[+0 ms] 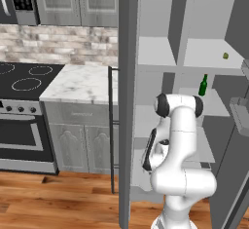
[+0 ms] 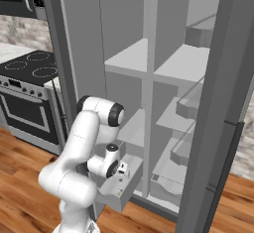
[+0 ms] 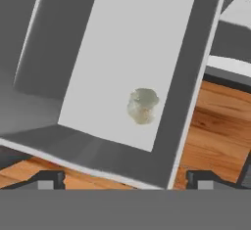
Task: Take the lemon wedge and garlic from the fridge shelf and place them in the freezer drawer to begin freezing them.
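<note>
The garlic (image 3: 142, 105), a small off-white bulb, lies free on the floor of the light grey freezer drawer (image 3: 98, 150), near its right wall. My gripper (image 3: 125, 180) hangs above the drawer, open, its fingertips (image 3: 49, 180) wide apart with nothing between them. From the right base view the hand (image 2: 113, 165) is low over the pulled-out freezer drawer (image 2: 119, 190) at the fridge's foot. The lemon wedge (image 1: 225, 55), a tiny yellow-green chunk, sits on an upper fridge shelf at the right.
A dark green bottle (image 1: 203, 85) stands on the shelf below the lemon wedge. The open fridge doors (image 1: 127, 101) flank the arm on both sides. Wooden floor (image 3: 220, 126) shows beside the drawer. A stove (image 1: 24, 106) and marble counter (image 1: 80, 84) lie left.
</note>
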